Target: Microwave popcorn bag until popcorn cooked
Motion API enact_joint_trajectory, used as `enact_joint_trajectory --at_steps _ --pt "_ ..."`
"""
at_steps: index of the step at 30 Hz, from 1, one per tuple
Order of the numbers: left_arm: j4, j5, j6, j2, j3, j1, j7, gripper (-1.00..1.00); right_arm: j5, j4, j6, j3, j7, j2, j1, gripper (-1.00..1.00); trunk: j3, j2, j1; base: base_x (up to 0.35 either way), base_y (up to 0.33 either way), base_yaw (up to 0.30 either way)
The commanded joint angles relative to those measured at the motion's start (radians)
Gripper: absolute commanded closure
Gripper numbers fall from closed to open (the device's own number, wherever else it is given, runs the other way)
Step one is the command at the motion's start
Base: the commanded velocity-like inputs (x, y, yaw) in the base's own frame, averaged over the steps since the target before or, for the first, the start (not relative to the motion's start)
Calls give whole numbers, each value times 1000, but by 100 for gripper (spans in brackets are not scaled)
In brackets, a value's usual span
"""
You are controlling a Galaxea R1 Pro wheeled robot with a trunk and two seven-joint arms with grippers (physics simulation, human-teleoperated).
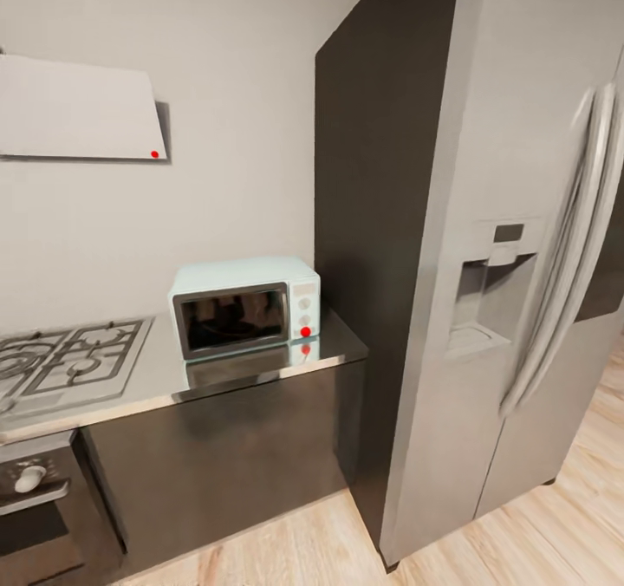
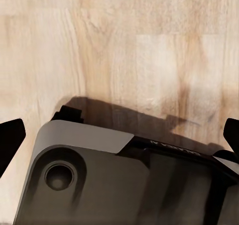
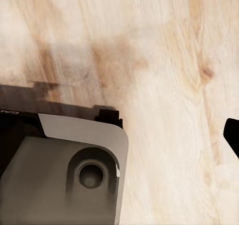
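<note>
Here is the kitchen from the head view: the microwave (image 1: 245,305) sits on the countertop (image 1: 334,348) with its door closed, its dark window facing out and a red dot low on its side panel, mirrored in the shiny grey slab just below. To its left on the same slab lies the gas hob (image 1: 69,359) with its grates, and below that, at the lower left corner, the front of a built-in oven (image 1: 35,499) with one pale knob. Above the hob a pale hood (image 1: 78,109) hangs on the wall, a small red dot at its lower right corner. Right of the microwave, tight against the end of the counter, stands a tall grey fridge (image 1: 485,248) with a dispenser recess in its door and long curved handles. Pale wood floor (image 1: 555,517) runs along the bottom. From the left wrist view, two dark fingertips (image 2: 11,137) stand wide apart at the edges of the picture, so the left gripper (image 2: 122,137) is spread and holds nothing, over the robot's grey base (image 2: 84,180) and wood planks. From the right wrist view, one dark fingertip (image 3: 232,135) peeks in at the edge over the same floor and base (image 3: 64,175); whether that gripper is spread or closed I cannot tell.
</note>
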Motion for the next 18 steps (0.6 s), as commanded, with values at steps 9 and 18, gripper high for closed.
enact_joint_trajectory --at_steps 9,18 --pt "2 9 -3 -1 -2 -1 -4 -100 7 3 -6 -8 2 -1 -1 -100 -1 -1 0 0 0 272" --pt "2 9 -3 0 -2 -1 -4 -100 7 3 -5 -8 1 0 -1 -100 -1 -1 0 0 0 271"
